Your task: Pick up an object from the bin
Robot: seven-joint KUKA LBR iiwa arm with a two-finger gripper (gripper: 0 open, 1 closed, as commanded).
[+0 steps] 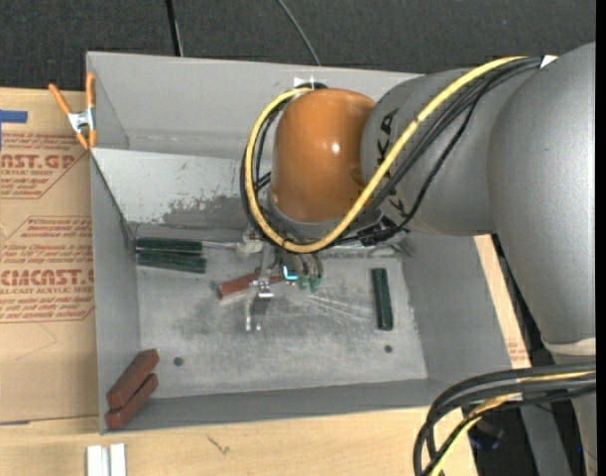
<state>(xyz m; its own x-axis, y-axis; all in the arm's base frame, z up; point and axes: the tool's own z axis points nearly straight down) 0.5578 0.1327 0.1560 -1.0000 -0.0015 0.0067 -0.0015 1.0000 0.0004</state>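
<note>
Small reddish-brown piece [233,288] just left of the gripper [259,303], middle of the bin [283,367]; gripper width indiscernible.

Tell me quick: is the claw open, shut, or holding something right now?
Claw: cannot be told. It sits low over the middle of the bin, right beside a small reddish-brown piece.

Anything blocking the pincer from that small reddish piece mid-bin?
Nothing visible. The pincer is right beside the reddish piece; the dark tool, green bar and brown block lie apart from both.
</note>
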